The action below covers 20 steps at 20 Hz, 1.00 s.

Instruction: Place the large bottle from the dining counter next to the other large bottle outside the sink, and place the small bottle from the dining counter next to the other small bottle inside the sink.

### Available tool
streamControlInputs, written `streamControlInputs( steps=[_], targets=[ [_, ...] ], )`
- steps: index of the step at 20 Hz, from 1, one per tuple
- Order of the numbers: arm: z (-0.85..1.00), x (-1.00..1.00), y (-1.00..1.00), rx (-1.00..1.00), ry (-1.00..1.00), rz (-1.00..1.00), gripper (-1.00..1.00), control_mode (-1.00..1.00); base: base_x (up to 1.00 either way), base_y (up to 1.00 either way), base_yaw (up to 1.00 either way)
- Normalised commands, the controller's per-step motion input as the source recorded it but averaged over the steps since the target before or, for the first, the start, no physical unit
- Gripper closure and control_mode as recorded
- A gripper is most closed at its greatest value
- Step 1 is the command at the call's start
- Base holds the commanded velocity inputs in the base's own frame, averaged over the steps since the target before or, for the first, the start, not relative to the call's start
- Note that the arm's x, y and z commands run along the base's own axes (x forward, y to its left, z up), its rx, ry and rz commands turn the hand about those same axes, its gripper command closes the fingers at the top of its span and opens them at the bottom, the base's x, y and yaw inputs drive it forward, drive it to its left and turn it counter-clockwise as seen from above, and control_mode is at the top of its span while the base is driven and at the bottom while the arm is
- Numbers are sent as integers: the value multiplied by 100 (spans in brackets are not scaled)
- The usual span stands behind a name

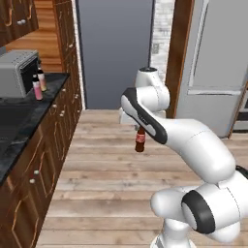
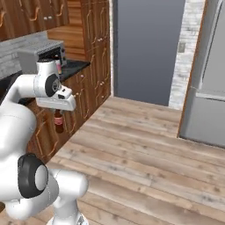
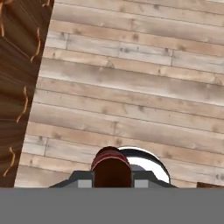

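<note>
Hand (image 1: 139,127): closed on the neck of a dark brown bottle with red label (image 1: 140,141).
Bottle: hanging upright over the wooden plank floor (image 1: 101,164), brown cabinets at nine o'clock.
Risk: thin neck grip; swinging could let it slip and drop.

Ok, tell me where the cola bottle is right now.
The cola bottle hangs from the shut claw, mid-air above the wood floor, right of the cabinets.

White arm folded forward (image 1: 160,116), pincer (image 1: 139,127) pointing down over the floor — jaws clamped shut
</note>
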Motion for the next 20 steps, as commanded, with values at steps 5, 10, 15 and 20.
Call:
streamControlInputs(
  steps=[5,10,15,20],
  targets=[
    [0,0,0,0,0,0,100,100,6,-13,51],
    [0,0,0,0,0,0,100,100,13,-25,56],
    [0,0,0,0,0,0,100,100,54,-37,46],
    [0,0,0,0,0,0,100,100,98,-31,39]
  ],
)
